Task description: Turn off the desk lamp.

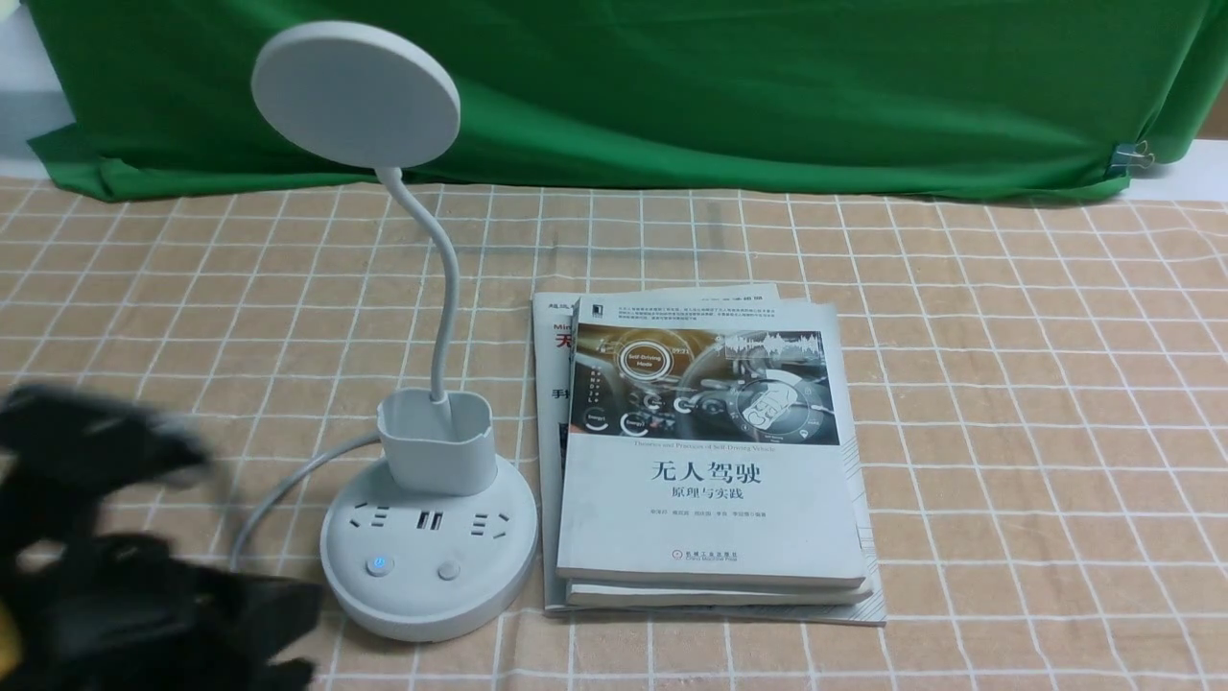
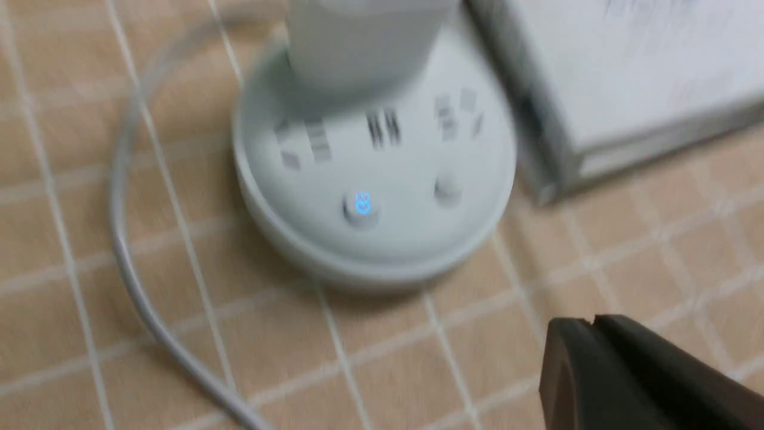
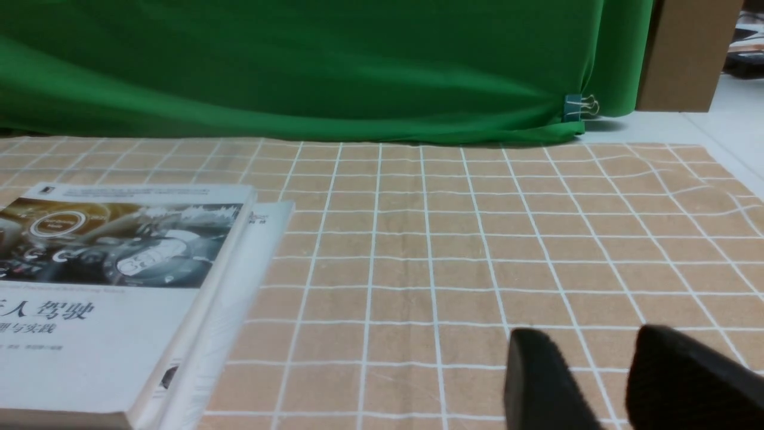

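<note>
Front: lamp point(image 1: 422, 566) stands left of books point(image 1: 710, 461); base likely stable, neck bendy; press lit button point(image 1: 380, 565), no grasp needed. Left wrist: left end effector point(image 2: 597, 325) appears closed, nothing held. Right wrist: right end effector point(image 3: 588, 334) slightly parted, empty.

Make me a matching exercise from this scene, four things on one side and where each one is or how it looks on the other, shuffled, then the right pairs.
Things
1. desk lamp's disc head
2. button nearer the cable
3. stack of books
4. binder clip

Places or states
A. shows a blue light
B. gripping the green cloth
C. at the top of a thin bent neck
D. to the right of the lamp's round base

Right pairs
1-C
2-A
3-D
4-B
</note>
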### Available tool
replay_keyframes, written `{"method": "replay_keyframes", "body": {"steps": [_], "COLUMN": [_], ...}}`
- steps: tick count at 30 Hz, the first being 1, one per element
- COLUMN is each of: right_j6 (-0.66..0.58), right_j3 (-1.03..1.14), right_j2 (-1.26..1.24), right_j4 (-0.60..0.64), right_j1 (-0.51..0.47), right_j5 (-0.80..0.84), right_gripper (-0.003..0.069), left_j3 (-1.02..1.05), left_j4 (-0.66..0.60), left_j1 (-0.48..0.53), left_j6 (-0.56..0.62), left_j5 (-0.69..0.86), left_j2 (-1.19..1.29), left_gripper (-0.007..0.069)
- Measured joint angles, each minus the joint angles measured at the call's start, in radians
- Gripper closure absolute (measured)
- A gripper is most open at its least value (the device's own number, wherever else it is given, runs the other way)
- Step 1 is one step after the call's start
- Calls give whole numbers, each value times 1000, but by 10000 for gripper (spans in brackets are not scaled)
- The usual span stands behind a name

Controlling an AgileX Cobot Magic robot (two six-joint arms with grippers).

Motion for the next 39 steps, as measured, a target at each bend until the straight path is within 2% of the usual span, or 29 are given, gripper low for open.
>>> {"method": "replay_keyframes", "body": {"steps": [8, 22, 26, 28, 32, 37, 39], "right_j6": [0, 0, 0, 0, 0, 0, 0], "right_j3": [0, 0, 0, 0, 0, 0, 0], "right_j2": [0, 0, 0, 0, 0, 0, 0], "right_j4": [0, 0, 0, 0, 0, 0, 0], "right_j1": [0, 0, 0, 0, 0, 0, 0], "right_j5": [0, 0, 0, 0, 0, 0, 0], "right_gripper": [419, 419, 419, 419, 419, 419, 419], "left_j3": [123, 146, 187, 230, 332, 421, 433], "left_j4": [0, 8, 72, 99, 99, 95, 93], "left_j1": [0, 0, 7, 36, 164, 336, 363], "left_j6": [-10, -12, -12, -12, -12, -12, -11], "left_j5": [-47, -51, -108, -171, -278, -268, -253], "left_j2": [-234, -256, -270, -307, -429, -603, -638], "left_gripper": [619, 619, 619, 619, 619, 619, 619]}}
